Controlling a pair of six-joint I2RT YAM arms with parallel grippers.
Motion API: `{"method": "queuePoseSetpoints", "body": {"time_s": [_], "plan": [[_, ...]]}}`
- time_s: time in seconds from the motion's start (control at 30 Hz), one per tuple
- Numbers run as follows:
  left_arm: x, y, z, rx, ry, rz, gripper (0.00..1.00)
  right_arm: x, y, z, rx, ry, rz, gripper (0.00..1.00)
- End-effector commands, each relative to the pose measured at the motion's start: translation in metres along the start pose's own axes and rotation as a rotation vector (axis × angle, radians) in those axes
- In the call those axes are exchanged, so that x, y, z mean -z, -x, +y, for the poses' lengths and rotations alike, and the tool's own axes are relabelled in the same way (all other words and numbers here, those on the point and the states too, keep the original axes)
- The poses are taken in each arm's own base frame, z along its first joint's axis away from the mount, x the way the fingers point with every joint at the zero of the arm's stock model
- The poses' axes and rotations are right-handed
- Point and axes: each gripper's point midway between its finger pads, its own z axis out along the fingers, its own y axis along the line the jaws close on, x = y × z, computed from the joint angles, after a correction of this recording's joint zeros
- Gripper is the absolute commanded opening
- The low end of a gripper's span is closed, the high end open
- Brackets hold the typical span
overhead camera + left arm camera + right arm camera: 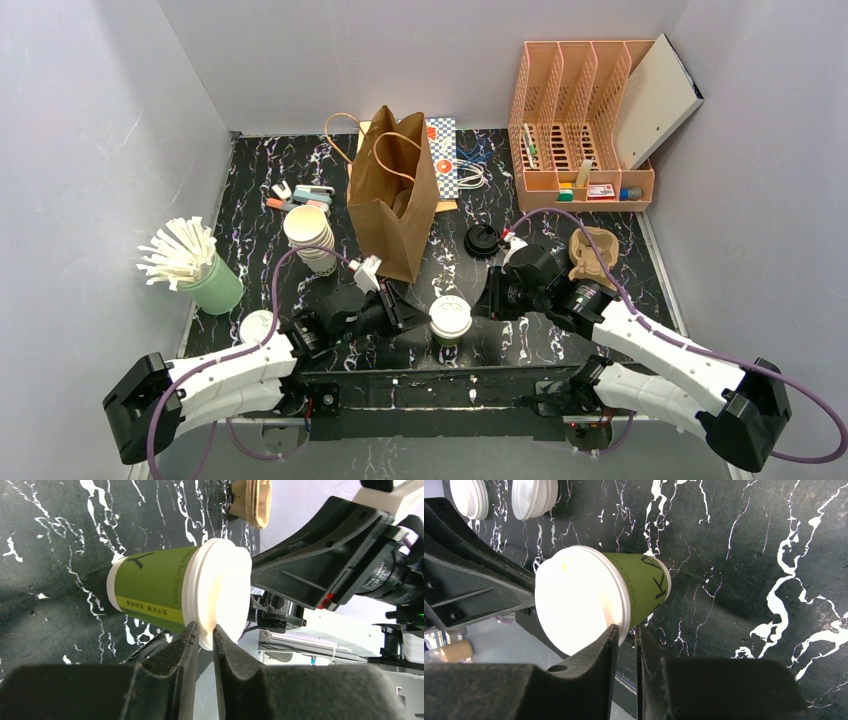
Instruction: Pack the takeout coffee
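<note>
While both arms stretch low toward lower centre, wrist views alone show the left hand [204, 632] clamped on the green cup [150, 592] at its lid rim; the right hand [625, 631] straddles that rim, grip unclear.

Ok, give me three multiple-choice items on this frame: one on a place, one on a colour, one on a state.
1. Where is the green cup?
A) in the orange organiser
B) between the two pincers
C) beside the straw holder

2. What colour is the loose lid right of the brown paper bag?
A) black
B) white
C) green

3. How is the brown paper bag?
A) lying flat
B) taped shut
C) standing open

Answers:
1 B, the left pincer and right pincer flank its white sip lid.
2 A, it is plainly black.
3 C, its mouth gapes upward.
</note>
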Motion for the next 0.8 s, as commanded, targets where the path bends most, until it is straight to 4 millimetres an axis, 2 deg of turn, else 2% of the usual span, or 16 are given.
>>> {"method": "queuePoseSetpoints", "body": {"time_s": [0.0,0.3,0.43,0.67,0.77], "plan": [[0.000,-0.005,0.018,-0.001,0.046,0.005,0.15,-0.002,0.001,0.004,0.006,0.033,-0.007,0.26],[0.009,0.002,0.015,-0.004,0.039,-0.039,0.16,-0.003,0.001,0.003,0.005,0.034,-0.007,0.26],[0.005,-0.001,0.017,-0.005,0.039,-0.021,0.20,-0.004,0.000,0.004,0.005,0.039,-0.004,0.26],[-0.001,-0.004,0.017,-0.003,0.034,-0.006,0.22,-0.005,-0.001,0.004,0.006,0.044,0.002,0.26],[-0.002,-0.006,0.023,-0.003,0.051,-0.001,0.21,-0.005,-0.002,0.003,0.004,0.043,0.005,0.26]]}}
